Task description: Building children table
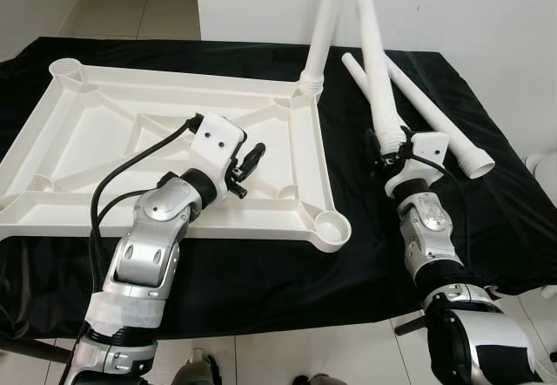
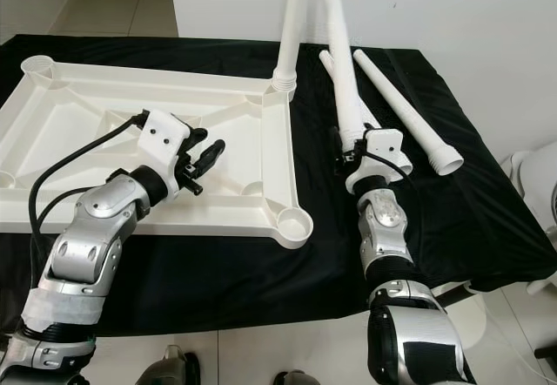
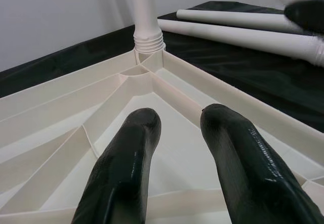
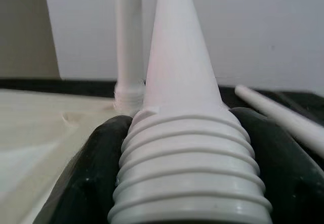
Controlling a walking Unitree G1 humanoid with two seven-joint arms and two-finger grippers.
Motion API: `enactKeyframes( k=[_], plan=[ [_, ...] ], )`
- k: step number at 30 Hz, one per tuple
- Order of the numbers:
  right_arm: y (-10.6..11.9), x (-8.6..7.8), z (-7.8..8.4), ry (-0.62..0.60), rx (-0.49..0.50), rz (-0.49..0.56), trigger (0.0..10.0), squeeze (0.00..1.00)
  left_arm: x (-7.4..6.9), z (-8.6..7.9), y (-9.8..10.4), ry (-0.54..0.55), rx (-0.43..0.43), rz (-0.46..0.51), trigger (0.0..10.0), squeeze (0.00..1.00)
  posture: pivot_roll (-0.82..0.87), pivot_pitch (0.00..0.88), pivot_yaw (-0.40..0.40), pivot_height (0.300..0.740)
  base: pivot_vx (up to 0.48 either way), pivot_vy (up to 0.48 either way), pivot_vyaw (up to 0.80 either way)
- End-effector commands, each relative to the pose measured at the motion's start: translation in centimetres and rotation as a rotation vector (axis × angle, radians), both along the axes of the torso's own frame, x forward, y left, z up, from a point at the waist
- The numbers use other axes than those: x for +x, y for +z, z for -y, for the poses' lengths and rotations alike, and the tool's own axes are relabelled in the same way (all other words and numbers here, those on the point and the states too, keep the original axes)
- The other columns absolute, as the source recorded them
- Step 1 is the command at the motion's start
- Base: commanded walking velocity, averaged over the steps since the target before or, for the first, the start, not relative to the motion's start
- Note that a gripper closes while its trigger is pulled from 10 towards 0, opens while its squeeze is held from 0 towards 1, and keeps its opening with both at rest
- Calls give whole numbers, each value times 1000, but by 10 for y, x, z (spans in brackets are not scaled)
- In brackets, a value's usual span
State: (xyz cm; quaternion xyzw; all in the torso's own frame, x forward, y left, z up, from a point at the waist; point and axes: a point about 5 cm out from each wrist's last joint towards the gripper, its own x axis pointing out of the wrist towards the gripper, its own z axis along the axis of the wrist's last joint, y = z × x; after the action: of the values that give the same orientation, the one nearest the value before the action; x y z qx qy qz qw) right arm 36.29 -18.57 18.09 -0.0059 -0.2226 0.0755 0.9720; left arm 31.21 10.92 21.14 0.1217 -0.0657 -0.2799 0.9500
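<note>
Left claw (image 1: 248, 165) is being held above the upturned white tabletop (image 1: 96, 124), over its inner ribbed panel toward the near right part, with its two black fingers (image 3: 126, 173) parted by a narrow gap and nothing gripped between them. That tabletop is lying underside up on a black cloth (image 1: 261, 280) spread over the table, and open round sockets are being shown at its far left corner and its near right corner (image 1: 332, 226). At the far right corner of the tabletop, one white leg (image 1: 322, 28) is being kept upright in its socket, threaded collar down. Just to the right of the tabletop, a second white leg (image 1: 376, 63) is being gripped at its ribbed threaded end by the right claw (image 1: 393, 151), whose fingers (image 4: 86, 183) are being pressed against both sides of the thread; the leg is being held tilted, its thin end leaning up toward the standing leg. Farther right of the tabletop, two more white legs (image 1: 435, 115) are lying on the cloth side by side, the flared end of one (image 1: 479, 165) pointing toward the near right edge.
</note>
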Motion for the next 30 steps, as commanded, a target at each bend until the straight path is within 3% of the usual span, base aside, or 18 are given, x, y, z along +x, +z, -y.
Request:
enactKeyframes(
  k=[1, 6, 9, 13, 21, 27, 28, 29, 30],
  plan=[
    [25, -2, 1, -3, 9, 132, 10000, 0, 1, -1, 0, -16, -7, -7, 10000, 0, 68, 73, -51, 740, 0, 0, 0],
    [53, -2, -3, 9, 11, 239, 10000, 0, 2, -4, 1, -34, -21, -23, 10000, 0, 68, 71, -48, 740, 0, 0, 0],
    [94, -7, -10, 38, -18, 400, 10000, 0, 6, -12, 7, -26, -18, -7, 10000, 0, 68, 64, -37, 740, 0, 0, 0],
    [114, -13, -16, 71, -23, 478, 10000, 0, 8, -16, 10, -24, -20, -1, 10000, 0, 69, 62, -36, 740, 0, 0, 0],
    [106, -19, -30, 163, -124, 469, 10000, 0, 9, -20, 16, -49, -45, 6, 10000, 0, 71, 57, -39, 740, 0, 0, 0],
    [72, -23, -34, 247, -179, 337, 10000, 0, 5, -17, 26, -170, -168, -38, 10000, 0, 80, 44, -57, 740, 0, 0, 0],
    [67, -24, -34, 255, -185, 319, 10000, 0, 5, -16, 28, -195, -187, -50, 10000, 1000, 80, 44, -57, 740, 0, 0, 0],
    [67, -24, -34, 255, -185, 319, 10000, 0, 5, -16, 28, -195, -187, -50, 10000, 1000, 80, 44, -57, 740, 0, 0, 0],
    [56, -28, -34, 276, -198, 282, 10000, 0, 2, -12, 32, -260, -224, -61, 10000, 1000, 80, 42, -60, 740, 0, 0, 0]
  ],
)
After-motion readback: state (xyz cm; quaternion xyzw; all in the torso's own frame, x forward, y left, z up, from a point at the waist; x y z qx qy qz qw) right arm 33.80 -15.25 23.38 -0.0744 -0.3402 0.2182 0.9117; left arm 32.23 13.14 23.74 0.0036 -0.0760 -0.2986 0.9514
